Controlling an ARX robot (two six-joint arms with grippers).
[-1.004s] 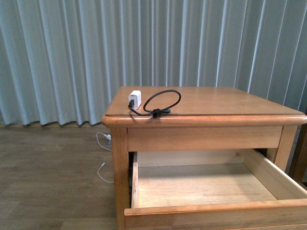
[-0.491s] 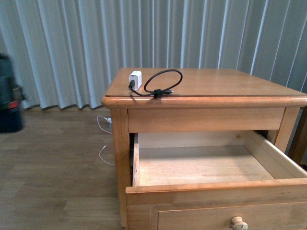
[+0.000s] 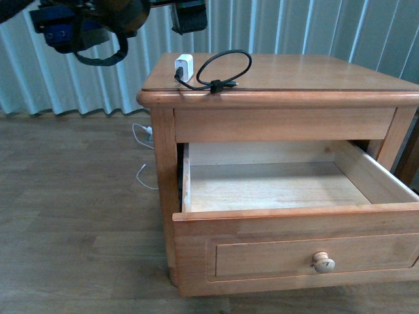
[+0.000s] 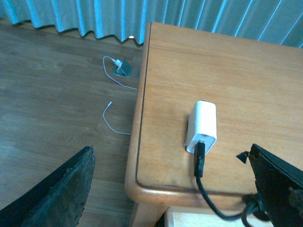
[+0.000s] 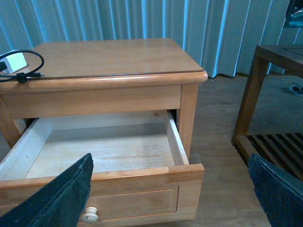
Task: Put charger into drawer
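- Pleated blue-grey curtains backed a wooden nightstand (image 3: 314, 69) on a plank floor. Clock directions below take 12 o'clock as straight ahead of the robot.
- The charger (image 3: 184, 66) lay on the nightstand top near its 7 o'clock corner. Its black cable looped away toward 3 o'clock and was tied close to the front edge. It was not yet in the drawer.
- The drawer (image 3: 196, 248) stood pulled out toward 6 o'clock, with its pale interior exposed.
- The left end effector (image 4: 170, 150) hovered over the charger corner with its fingers spread wide, holding nothing.
- The right end effector (image 5: 169, 160) hung well back from the drawer front, likewise spread and holding nothing.
- Step in hand, as judged: approach for the grasp.
  - Lower the left end effector over the white cube and close on its flat sides, not on the cable.
  - Lift until the trailing loop clears the overhanging top.
  - Carry the charger toward 6 o'clock and release it low inside the drawer.
- Hazards, as judged:
  - The cube sat close to the edge, so a glancing finger could push it off toward 9 o'clock.
  - The loop could catch on the top's lip.
  - The right end effector, if brought near the opening, could crowd the drop path.
- The thin white cord (image 3: 145, 176) on the floor at 9 o'clock was not the target.
- A slatted side frame (image 5: 270, 94) stood at 3 o'clock, well apart.
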